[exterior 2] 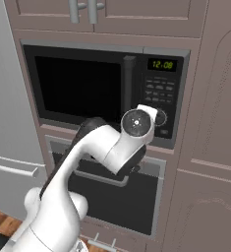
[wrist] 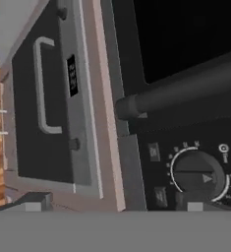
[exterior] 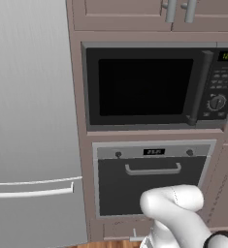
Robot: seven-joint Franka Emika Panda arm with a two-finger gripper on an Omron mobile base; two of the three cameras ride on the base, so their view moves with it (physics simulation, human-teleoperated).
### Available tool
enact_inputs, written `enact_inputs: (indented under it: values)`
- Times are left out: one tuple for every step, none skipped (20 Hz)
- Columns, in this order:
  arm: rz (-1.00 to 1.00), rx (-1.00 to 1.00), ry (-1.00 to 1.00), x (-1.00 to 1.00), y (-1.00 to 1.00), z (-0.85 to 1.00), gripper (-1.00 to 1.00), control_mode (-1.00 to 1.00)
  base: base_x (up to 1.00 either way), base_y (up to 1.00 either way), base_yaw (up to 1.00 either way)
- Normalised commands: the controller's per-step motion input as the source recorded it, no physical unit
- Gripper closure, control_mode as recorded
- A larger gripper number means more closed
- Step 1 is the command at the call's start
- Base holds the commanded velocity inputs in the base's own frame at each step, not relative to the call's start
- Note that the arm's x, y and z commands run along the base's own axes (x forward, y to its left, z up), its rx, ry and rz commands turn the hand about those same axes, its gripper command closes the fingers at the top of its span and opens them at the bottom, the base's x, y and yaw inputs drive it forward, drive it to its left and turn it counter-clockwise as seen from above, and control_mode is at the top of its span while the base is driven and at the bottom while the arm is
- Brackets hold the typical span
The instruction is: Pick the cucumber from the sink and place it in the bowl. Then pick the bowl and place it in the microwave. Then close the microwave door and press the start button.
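The microwave (exterior: 149, 87) is built into the cabinet wall, and its door (exterior 2: 77, 88) is shut, the black window dark. The vertical bar handle (exterior 2: 128, 83) runs beside the black control panel (exterior 2: 161, 93). My hand (exterior 2: 136, 123) is raised just in front of the panel's lower part. In the hand view my gripper (wrist: 114, 203) is open with nothing between its fingers; the round dial (wrist: 198, 174) lies just past the right fingertip (wrist: 195, 202), and the handle (wrist: 186, 88) crosses above it. The cucumber, the bowl and the sink are out of view.
An oven (exterior: 152, 179) with a horizontal handle sits directly under the microwave. A steel fridge (exterior: 33, 121) stands to the left. Upper cabinets (exterior: 135, 12) close off the top, and a tall cabinet panel (exterior 2: 215, 123) lies to the right.
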Motion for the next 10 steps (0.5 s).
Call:
enact_inputs:
  values:
    - [0.38,0.00,-0.30,-0.07,0.01,-0.63,-1.00,-1.00,0.00,0.00,0.00]
    - [0.32,0.00,-0.29,0.00,0.00,-0.49,-1.00,-1.00,0.00,0.00,0.00]
    - [0.23,-0.01,-0.26,0.00,0.01,-0.45,-1.00,-1.00,0.00,0.00,0.00]
    - [0.13,-0.01,-0.25,0.00,0.07,-0.39,-1.00,-1.00,0.00,0.00,0.00]
    - [0.12,-0.02,-0.30,0.00,0.03,-0.34,-1.00,-1.00,0.00,0.00,0.00]
    - [0.08,-0.01,-0.31,0.00,0.14,-0.24,-1.00,-1.00,0.00,0.00,0.00]
    - [0.05,0.00,-0.27,0.03,0.15,-0.21,-1.00,-1.00,0.00,0.00,0.00]
    - [0.03,0.00,-0.26,0.04,0.11,-0.11,-1.00,-1.00,0.00,0.00,0.00]
    - [0.01,0.00,-0.23,0.15,0.06,-0.06,-1.00,-1.00,0.00,0.00,0.00]
    - [0.00,0.00,-0.20,0.30,0.11,0.00,-1.00,-1.00,0.00,0.00,0.00]
